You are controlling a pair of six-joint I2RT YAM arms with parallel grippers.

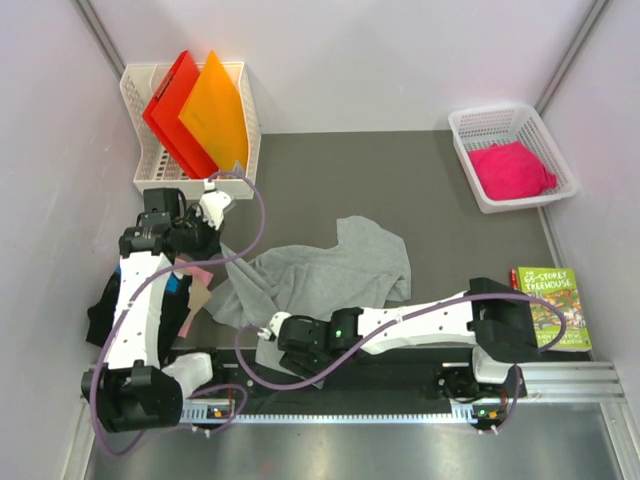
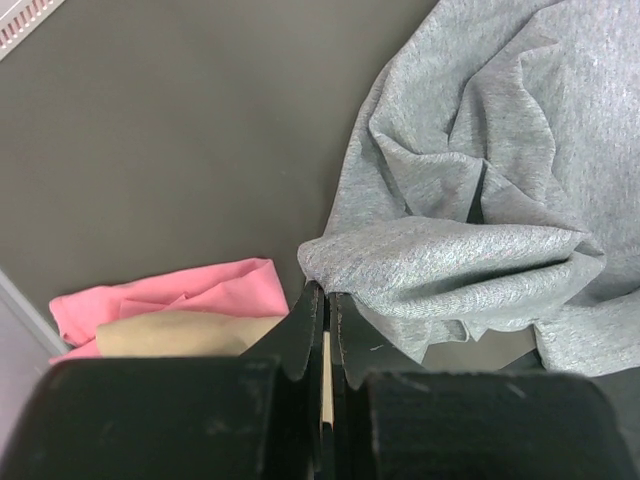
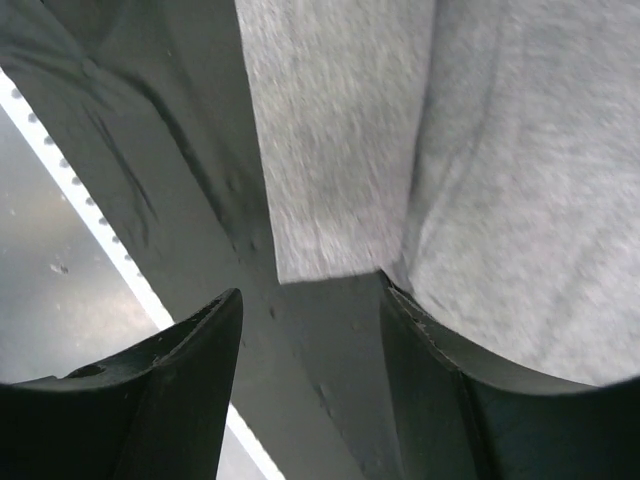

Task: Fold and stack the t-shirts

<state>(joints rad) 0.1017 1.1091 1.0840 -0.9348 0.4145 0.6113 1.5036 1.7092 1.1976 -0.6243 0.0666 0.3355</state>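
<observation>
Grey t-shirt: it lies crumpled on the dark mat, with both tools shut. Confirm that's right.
Not quite. The grey t-shirt does lie crumpled on the dark mat, and the left tool is shut, but the right tool is open. The right wrist view shows its fingers spread apart above the shirt's edge.

We see a plain light grey tee [image 1: 330,270] on a dark grey table [image 1: 400,180], a bright pink tee [image 1: 512,170] in a white basket [image 1: 490,112], a black tee [image 1: 100,312] with a blue patch, a red folder [image 1: 170,110], an orange folder [image 1: 215,105] and a green book [image 1: 550,308] with pale lettering.
</observation>
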